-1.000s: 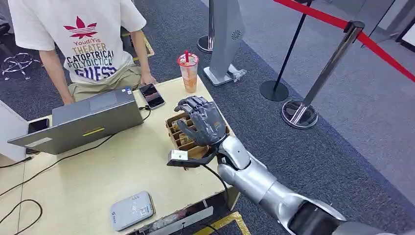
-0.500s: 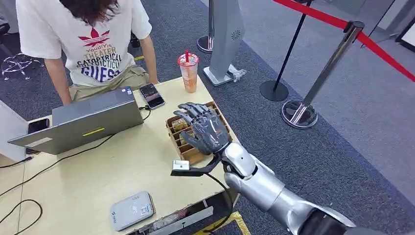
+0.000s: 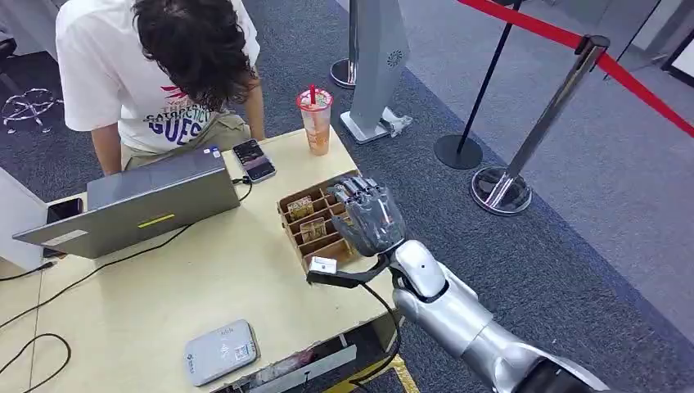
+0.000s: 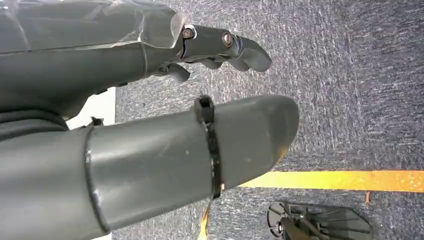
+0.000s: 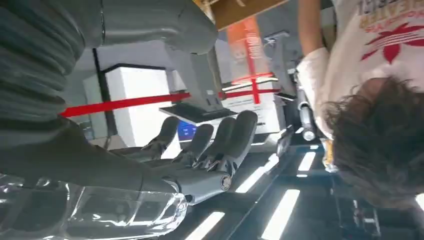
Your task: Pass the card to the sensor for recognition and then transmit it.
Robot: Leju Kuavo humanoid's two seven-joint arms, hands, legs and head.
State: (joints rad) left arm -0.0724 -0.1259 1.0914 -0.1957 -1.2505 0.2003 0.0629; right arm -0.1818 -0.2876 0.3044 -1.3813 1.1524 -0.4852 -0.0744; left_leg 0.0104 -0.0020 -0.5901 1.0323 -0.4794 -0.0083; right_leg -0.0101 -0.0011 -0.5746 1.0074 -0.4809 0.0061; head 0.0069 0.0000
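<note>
Head view, left to right. I see a phone (image 3: 64, 210) at the table's (image 3: 164, 286) far left edge, then an open laptop (image 3: 135, 201) with a person (image 3: 155, 74) bent over behind it. A grey sensor (image 3: 219, 352) lies flat at the near edge, well apart from my right hand's fingers, to their left and nearer me. A second phone (image 3: 254, 160) sits beside the laptop's far corner, a drink cup (image 3: 315, 121) just past it.

Card tray (image 3: 315, 221): brown, slotted, cards (image 3: 300, 207) standing in its slots. My right hand (image 3: 368, 217) hangs over the tray's right half, palm down, fingers (image 3: 357, 190) stretched and slightly spread, reaching toward the tray's far right corner. I see nothing held in it. The cards I can make out stand just left of the fingers, apart from them; whether any fingertip touches the tray I cannot tell. The right wrist view also shows those fingers (image 5: 220, 137) extended, side by side, with nothing between them and the thumb.

Right of the hand: carpet, a grey pillar base (image 3: 376, 65), and stanchions (image 3: 507, 172) with red tape.

Left wrist view: my left hand (image 4: 150, 125) over carpet, fingers (image 4: 235, 47) lightly curled, thumb straight and apart from them, gripping nothing.
</note>
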